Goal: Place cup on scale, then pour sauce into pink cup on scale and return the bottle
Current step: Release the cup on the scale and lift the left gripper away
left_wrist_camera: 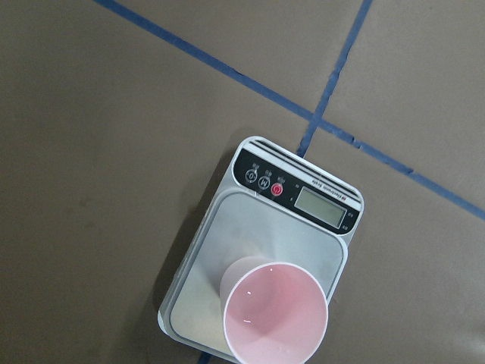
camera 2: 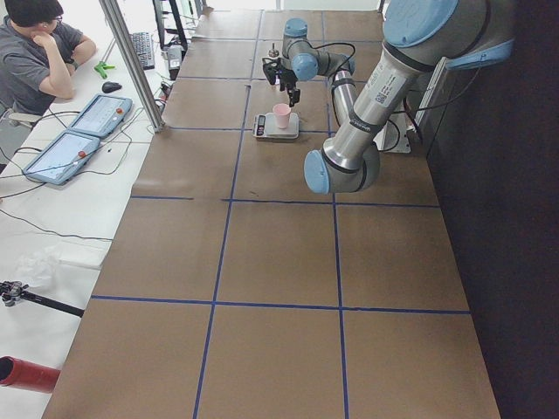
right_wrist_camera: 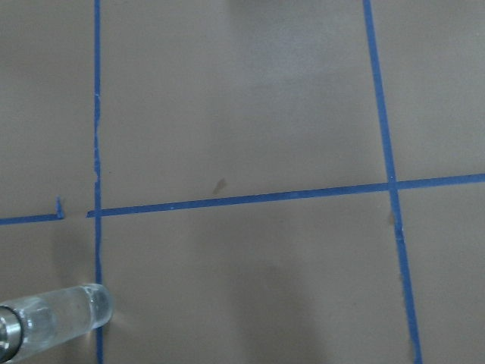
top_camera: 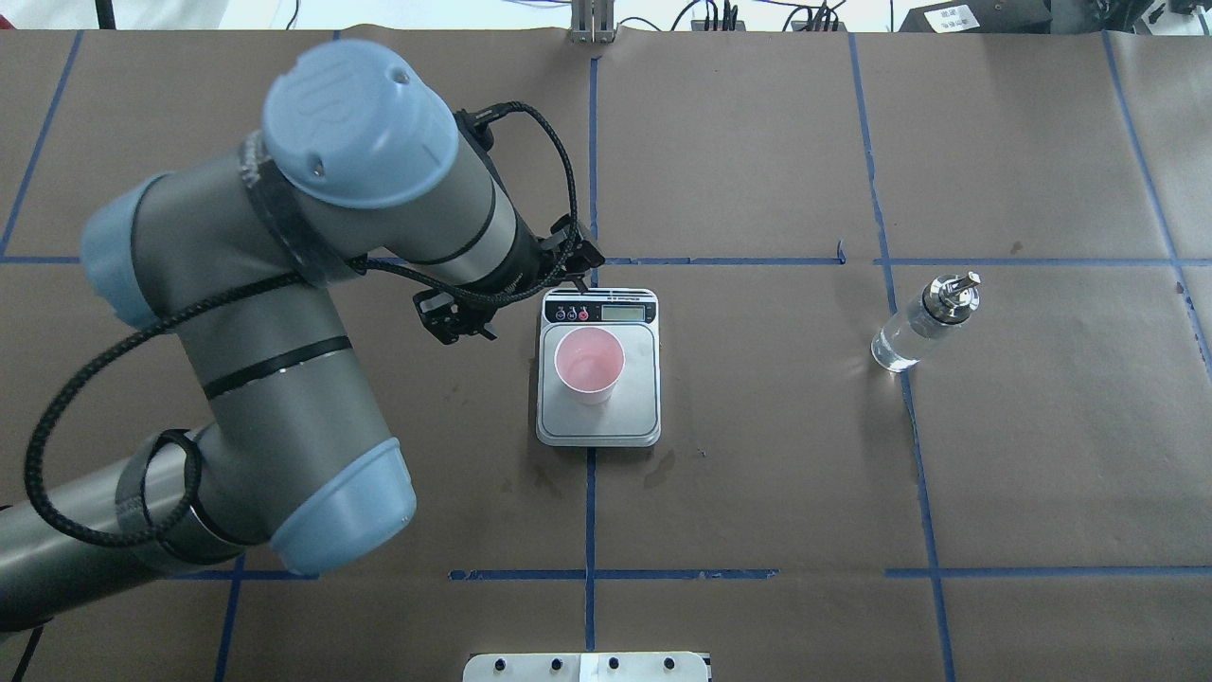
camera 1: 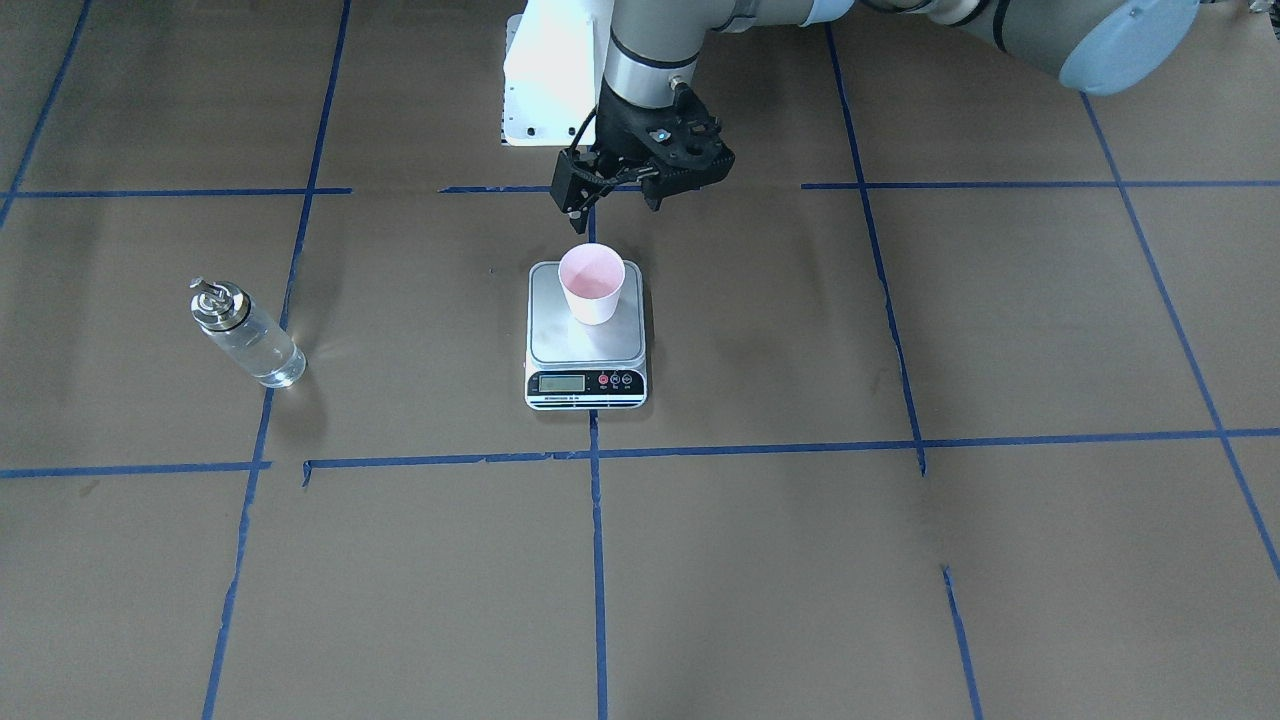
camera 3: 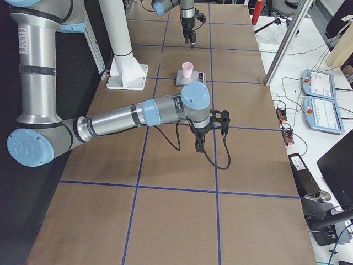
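The pink cup stands upright on the steel platform of the scale, toward the robot's side of it. It also shows in the overhead view and the left wrist view. My left gripper is open and empty, hovering just behind and above the cup. The glass bottle with a silver spout cap stands on the table well to the scale's side, holding clear liquid. My right gripper hangs above the table; it is open and empty. Its wrist view shows the bottle's base.
Brown paper with blue tape lines covers the table. A white mount plate stands behind the left gripper. An operator and tablets are at a side desk beyond the table edge.
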